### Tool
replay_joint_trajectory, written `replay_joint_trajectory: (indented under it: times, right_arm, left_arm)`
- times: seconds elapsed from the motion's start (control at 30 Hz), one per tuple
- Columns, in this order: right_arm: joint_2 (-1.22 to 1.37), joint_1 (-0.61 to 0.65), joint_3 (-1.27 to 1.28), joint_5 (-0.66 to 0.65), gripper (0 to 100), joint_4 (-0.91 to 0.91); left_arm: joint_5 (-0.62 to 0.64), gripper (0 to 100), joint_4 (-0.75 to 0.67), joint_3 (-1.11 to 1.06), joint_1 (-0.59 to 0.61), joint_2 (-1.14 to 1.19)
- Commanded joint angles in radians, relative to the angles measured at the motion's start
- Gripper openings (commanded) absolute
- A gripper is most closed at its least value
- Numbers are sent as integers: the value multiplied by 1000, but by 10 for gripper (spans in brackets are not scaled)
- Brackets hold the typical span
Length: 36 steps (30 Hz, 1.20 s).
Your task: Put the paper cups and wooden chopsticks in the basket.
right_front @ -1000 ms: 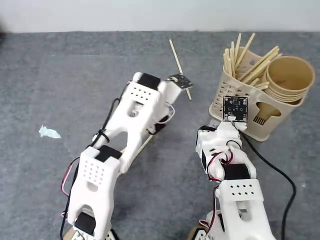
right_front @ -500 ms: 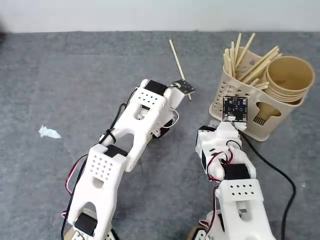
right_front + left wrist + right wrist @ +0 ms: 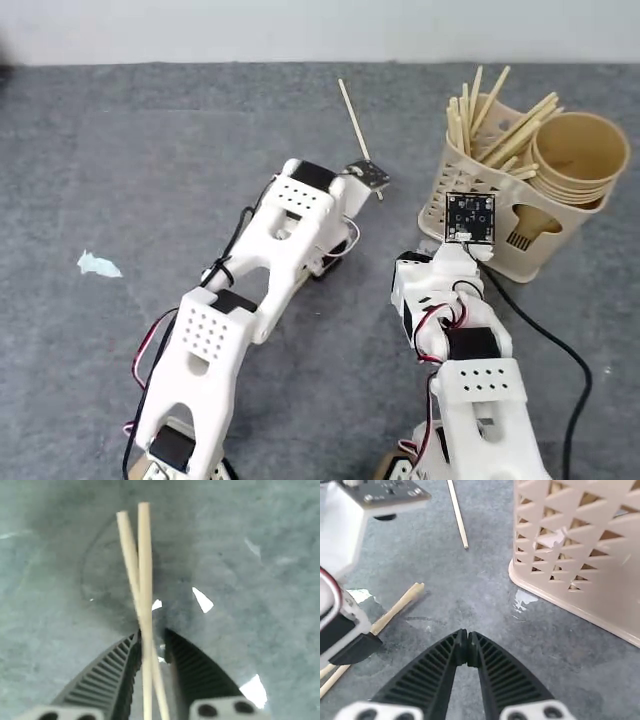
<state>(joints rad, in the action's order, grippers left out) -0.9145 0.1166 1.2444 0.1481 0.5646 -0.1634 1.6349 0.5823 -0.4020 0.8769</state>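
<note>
Two wooden chopsticks (image 3: 142, 580) lay crossed on the grey table (image 3: 150, 150), their near lengths running between the jaws of the left gripper (image 3: 151, 640). The jaws stood narrow around the pair: one finger met the wood, while a thin gap showed against the other. The far tips of the pair pointed away from the gripper and rested on the tabletop. From the right wrist camera, the same sticks (image 3: 395, 607) could be seen flat on the surface, running under the left arm's dark fingertip (image 3: 350, 650).

A single chopstick (image 3: 358, 135) lay apart from them, farther back on the table, between the left arm (image 3: 290, 230) and the basket (image 3: 445, 190). It also showed in the right wrist view (image 3: 457, 510), near the basket wall (image 3: 570, 555) but not touching it.

The cream lattice basket stood at the table's right rear. It held a sheaf of chopsticks (image 3: 500, 125) standing on end in one side and a nested stack of paper cups (image 3: 580, 155) in the other.

The right gripper (image 3: 467, 647) hung just above the table in front of the basket, its jaws pressed together with nothing between them. A small scrap of pale paper (image 3: 98, 264) lay well off to the left.
</note>
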Motion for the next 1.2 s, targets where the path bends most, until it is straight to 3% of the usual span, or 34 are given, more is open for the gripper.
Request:
replay_joint_trajectory:
  times: [0.0, 0.17, 0.43, 0.7, 0.83, 1.17]
  right_arm:
    - [-27, -12, -11, -11, 14, -12]
    - [-27, -12, -11, -11, 14, -12]
    - [-30, -13, -14, -12, 14, 2]
    - [-232, -2, -94, -12, 14, 309]
    - [-360, 77, -87, -12, 14, 472]
    - [-524, 159, 78, -3, 17, 501]
  left_arm:
    - [0, 12, 5, 5, 0, 3]
    - [0, 11, 21, 2, 5, -9]
    - [8, 10, 121, 168, 41, -146]
    - [9, 10, 118, 159, 89, -376]
    - [23, 10, 117, 163, 89, -479]
    - [149, 10, -43, 177, 81, -678]
